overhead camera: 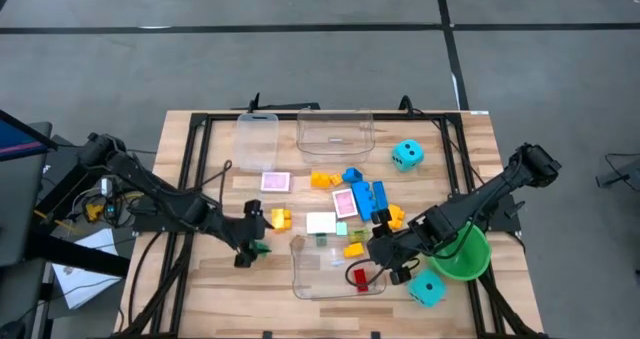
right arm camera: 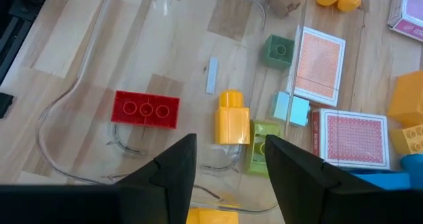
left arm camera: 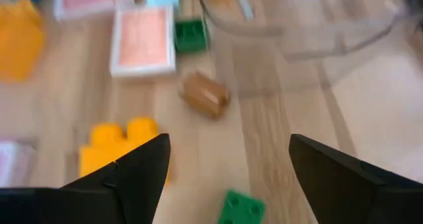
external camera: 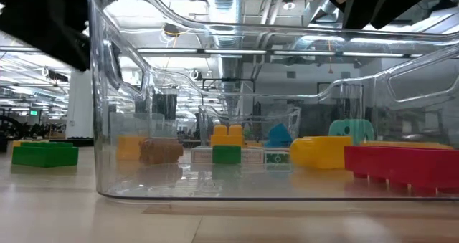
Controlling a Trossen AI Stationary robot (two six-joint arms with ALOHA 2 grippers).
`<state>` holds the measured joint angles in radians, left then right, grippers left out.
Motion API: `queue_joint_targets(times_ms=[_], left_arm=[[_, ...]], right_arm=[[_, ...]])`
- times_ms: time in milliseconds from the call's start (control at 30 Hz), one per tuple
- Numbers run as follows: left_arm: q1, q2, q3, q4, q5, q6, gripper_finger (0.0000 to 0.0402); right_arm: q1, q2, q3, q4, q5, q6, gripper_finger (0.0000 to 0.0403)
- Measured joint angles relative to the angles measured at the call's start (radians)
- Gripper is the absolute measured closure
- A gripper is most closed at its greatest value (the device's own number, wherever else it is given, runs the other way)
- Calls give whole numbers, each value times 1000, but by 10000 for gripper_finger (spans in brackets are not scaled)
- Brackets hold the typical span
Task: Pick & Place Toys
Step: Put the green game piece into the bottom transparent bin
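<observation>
Small plastic toys lie scattered across the middle of a wooden slatted table [overhead camera: 200,299]. A clear plastic tub [overhead camera: 325,269] sits at the near edge, and one red three-stud brick [right arm camera: 145,109] already lies inside it, which suggests the tub is where the toys are collected.

Just outside the tub's left wall lies a small green building brick [overhead camera: 260,247], directly under the left gripper [overhead camera: 243,253]. In the left wrist view that brick [left arm camera: 242,208] rests on the wood between the two dark fingers, which stand wide apart and hold nothing. It looks either just let go or about to be grasped; I cannot tell which. A yellow two-stud brick [left arm camera: 119,148] sits close beside it, and a small brown block [left arm camera: 206,95] lies nearer the tub's wall.

The right gripper [overhead camera: 392,261] hovers over the tub's right side. Its fingers stand partly apart and empty, above a yellow brick [right arm camera: 232,118] at the tub's rim.

Farther out are two pink-backed cards [right arm camera: 318,57], blue and orange bricks in a heap, and two cyan dotted dice, one [overhead camera: 406,156] at the far right and one [overhead camera: 427,290] near the front. A green round bowl [overhead camera: 466,259] sits beside the right arm, and a second clear tub [overhead camera: 335,131] stands at the far edge. The near tub's raised wall would stand between the green brick and the inside.
</observation>
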<state>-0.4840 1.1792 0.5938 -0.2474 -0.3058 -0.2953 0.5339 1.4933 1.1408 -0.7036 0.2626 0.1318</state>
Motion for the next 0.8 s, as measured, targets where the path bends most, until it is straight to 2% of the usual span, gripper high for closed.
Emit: queue_joint_targets(times_ms=[400, 567, 800], left_arm=[[-35, 144, 0, -93, 0, -100, 105], [-53, 175, 0, -93, 66, -114, 105], [-62, 179, 0, -93, 62, -115, 105]], right_arm=[[0, 0, 0, 0, 0, 0, 232], [0, 0, 0, 0, 0, 0, 234], [0, 0, 0, 1, 0, 0, 234]])
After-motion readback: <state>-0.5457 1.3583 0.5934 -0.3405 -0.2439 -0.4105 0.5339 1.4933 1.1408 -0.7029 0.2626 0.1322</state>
